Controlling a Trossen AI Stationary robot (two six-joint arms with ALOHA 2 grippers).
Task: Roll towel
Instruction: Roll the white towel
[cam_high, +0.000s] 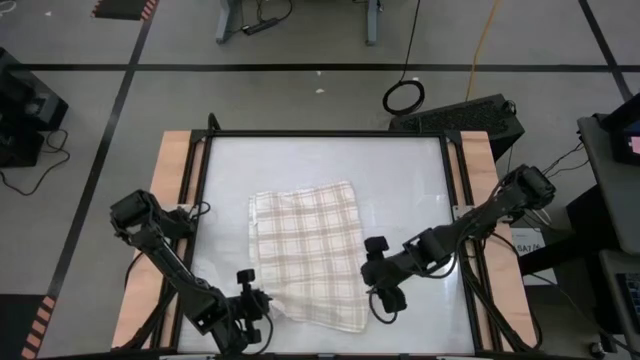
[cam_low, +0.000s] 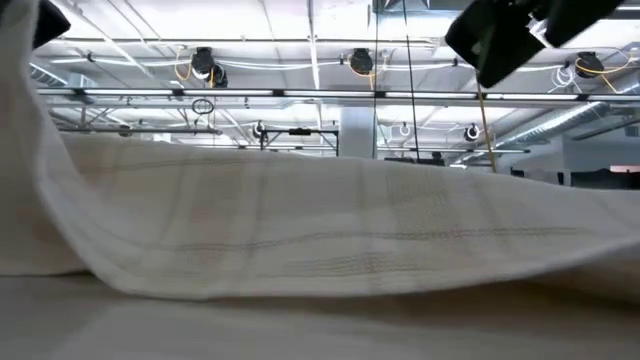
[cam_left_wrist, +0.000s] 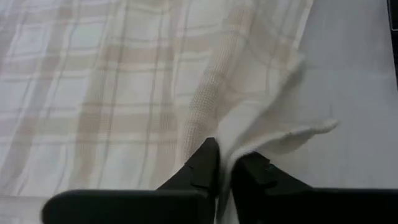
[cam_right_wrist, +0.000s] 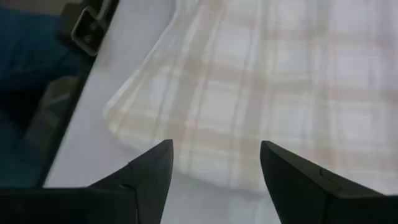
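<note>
White tabletop (cam_high: 420, 170) carries the towel (cam_high: 305, 250) spread flat; left pincer (cam_left_wrist: 225, 169) clamps its near corner, apparently to start the roll, while right pincer (cam_right_wrist: 214, 163) hovers, fingers apart, beside the other near corner

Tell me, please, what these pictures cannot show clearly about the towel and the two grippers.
- Towel tag: too small in every view.
- Towel's near-left corner, high view: hidden by left gripper.
- Low view: towel fills the middle of the frame, hiding part of the table.
- Right gripper: open; finger bases cut off by right wrist view's edge.
</note>
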